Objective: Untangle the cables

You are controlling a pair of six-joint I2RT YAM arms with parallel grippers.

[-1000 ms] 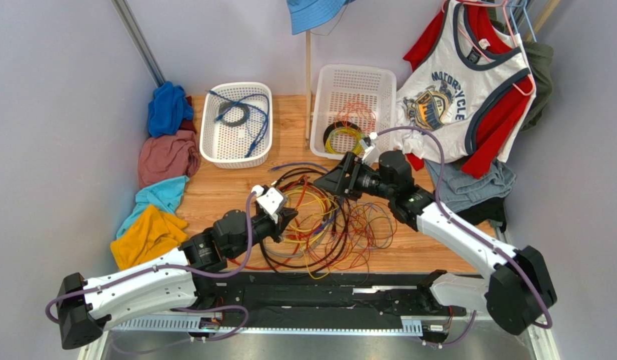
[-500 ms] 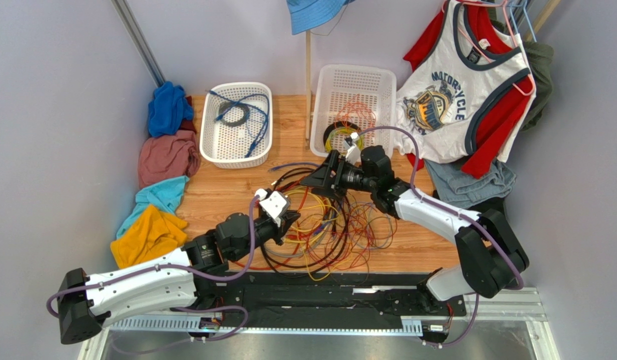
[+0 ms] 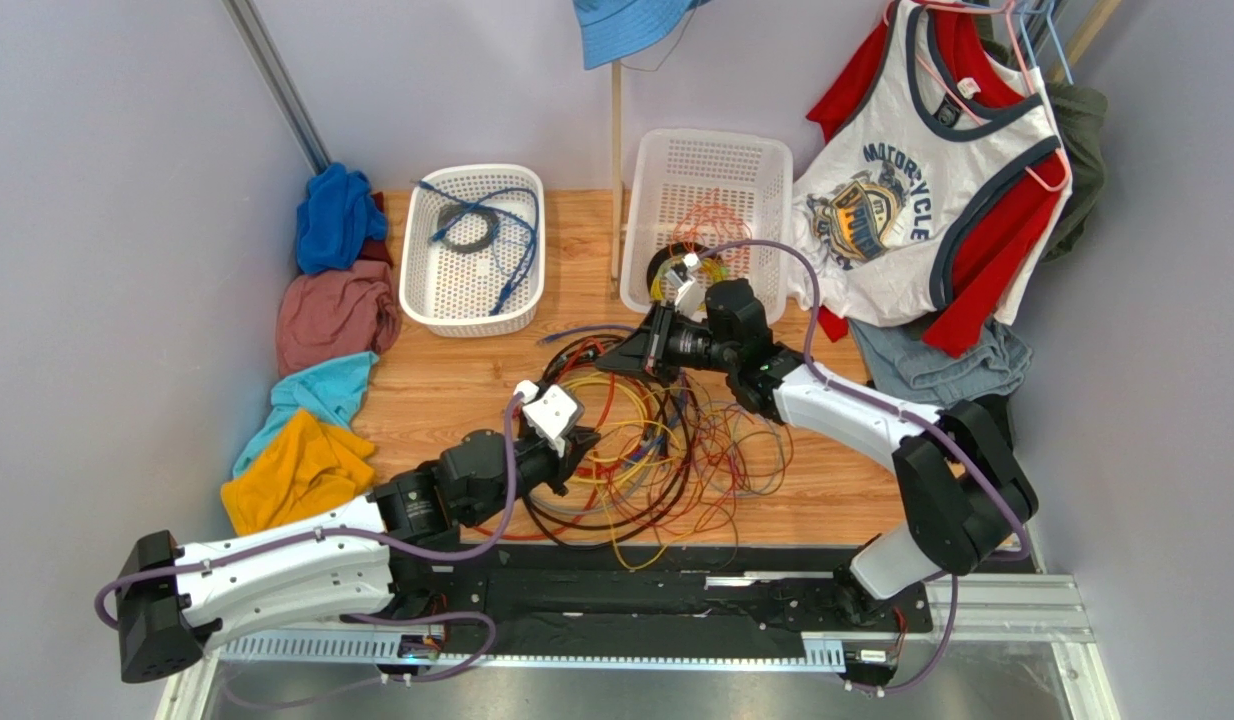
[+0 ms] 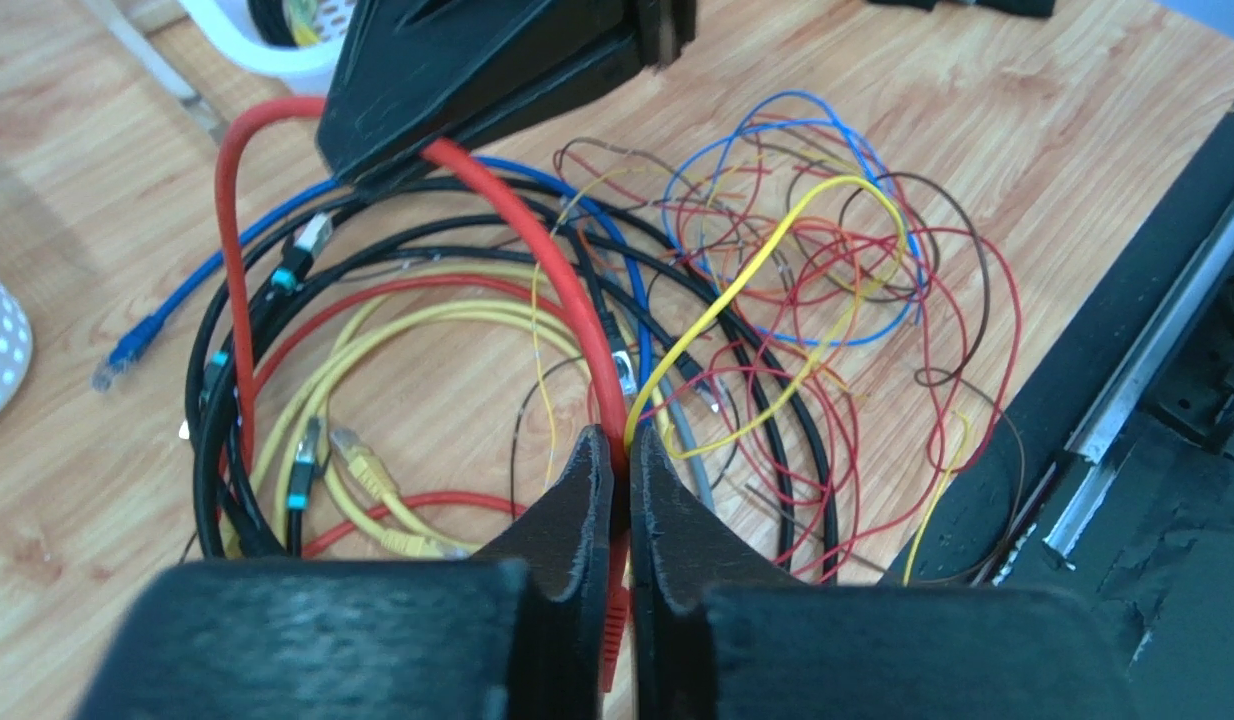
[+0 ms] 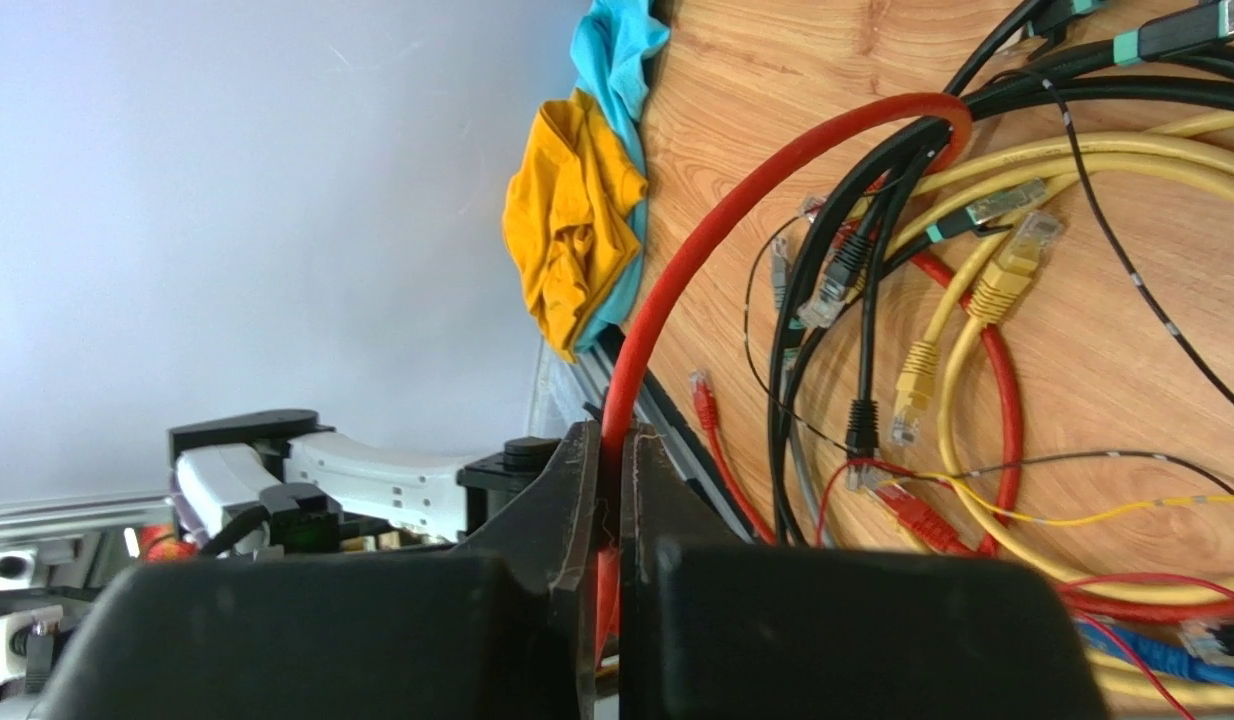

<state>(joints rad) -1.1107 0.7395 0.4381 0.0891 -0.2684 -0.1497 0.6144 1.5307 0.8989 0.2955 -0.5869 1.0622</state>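
Sprawling over the middle of the counter (image 3: 428,383) towards its near edge, the cables (image 3: 661,465) lay in a loose tangle of black, yellow, red and blue loops, with thinner red and orange wires trailing to the right. The left end effector (image 4: 620,450) was closed, its fingers pinching a thick red cable (image 4: 556,255) at the near side of the heap. The right end effector (image 5: 610,443) was likewise clamped on that red cable at the far side of the heap, so the cable arched between the two. At the far edge of the counter stood two white baskets, the left basket (image 3: 473,174) holding blue cable and the right basket (image 3: 713,138) a yellow-green coil
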